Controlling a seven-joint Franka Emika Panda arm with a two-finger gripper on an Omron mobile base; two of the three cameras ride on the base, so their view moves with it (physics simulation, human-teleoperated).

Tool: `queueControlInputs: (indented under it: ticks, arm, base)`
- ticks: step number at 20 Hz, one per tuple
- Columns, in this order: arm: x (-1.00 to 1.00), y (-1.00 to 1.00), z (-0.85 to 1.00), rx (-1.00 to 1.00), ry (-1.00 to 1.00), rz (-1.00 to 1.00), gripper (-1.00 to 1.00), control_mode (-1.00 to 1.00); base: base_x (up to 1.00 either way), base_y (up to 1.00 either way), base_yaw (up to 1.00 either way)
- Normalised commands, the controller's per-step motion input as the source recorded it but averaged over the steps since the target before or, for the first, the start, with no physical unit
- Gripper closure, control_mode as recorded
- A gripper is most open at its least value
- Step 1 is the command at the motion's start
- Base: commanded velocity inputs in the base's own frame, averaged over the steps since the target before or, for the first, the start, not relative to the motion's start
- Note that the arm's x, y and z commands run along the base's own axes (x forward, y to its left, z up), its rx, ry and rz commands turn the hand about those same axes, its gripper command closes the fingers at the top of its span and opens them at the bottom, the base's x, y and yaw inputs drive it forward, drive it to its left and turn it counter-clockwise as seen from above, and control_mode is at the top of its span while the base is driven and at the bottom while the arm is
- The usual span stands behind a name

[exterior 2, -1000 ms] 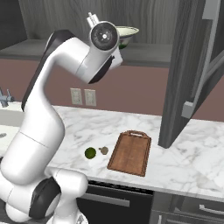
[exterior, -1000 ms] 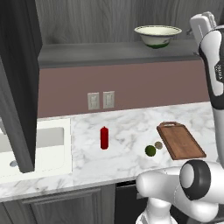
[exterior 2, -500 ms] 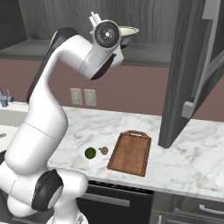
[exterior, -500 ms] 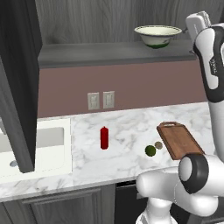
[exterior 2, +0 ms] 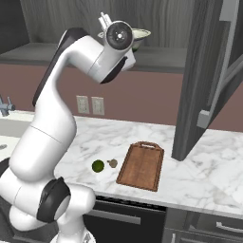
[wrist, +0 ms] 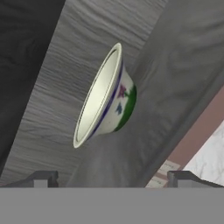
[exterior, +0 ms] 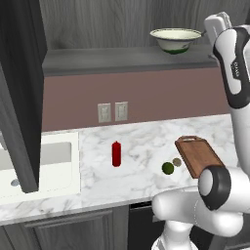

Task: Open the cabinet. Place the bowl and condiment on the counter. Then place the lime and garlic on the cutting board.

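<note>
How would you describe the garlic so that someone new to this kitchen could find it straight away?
Start at the white marble counter and find the reddish-brown cutting board near its front edge. Just off the board's sink-facing side lie two small round things close together. The garlic is the smaller, brownish-tan lump nearest the board; the lime beside it is dark green and larger.

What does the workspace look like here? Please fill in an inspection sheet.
Surface: white marble counter, sink at its left end.
Job's things: cabinet doors open; bowl on the cabinet shelf; condiment upright on the counter; lime and garlic side by side on the counter beside the cutting board, not on it.
Clutter: nothing seen.
Gripper: gripper open, facing the bowl, holding nothing.
Cables: nothing seen.
Surroundings: wall outlets, faucet.
</note>
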Motion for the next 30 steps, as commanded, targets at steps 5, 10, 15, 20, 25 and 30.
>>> queueControlInputs:
  ticks: [5,10,15,20,25,30]
  arm:
    - [0.11,0.00,0.00,0.00,0.00,0.03,-1.00,-1.00]
    - [0.11,0.00,0.00,0.00,0.00,0.03,-1.00,-1.00]
    - [0.21,0.00,0.00,0.00,0.00,0.03,-1.00,-1.00]
    - [0.18,0.00,0.00,0.00,0.00,0.03,-1.00,-1.00]
    - [0.14,0.00,0.00,0.00,0.00,0.03,-1.00,-1.00]
    - [0.19,0.00,0.00,0.00,0.00,0.03,-1.00,-1.00]
  base:
    - [0.00,0.00,0.00]
    - [0.00,0.00,0.00]
    - [0.00,0.00,0.00]
    - [0.00,0.00,0.00]
    - [0.00,0.00,0.00]
    - [0.00,0.00,0.00]
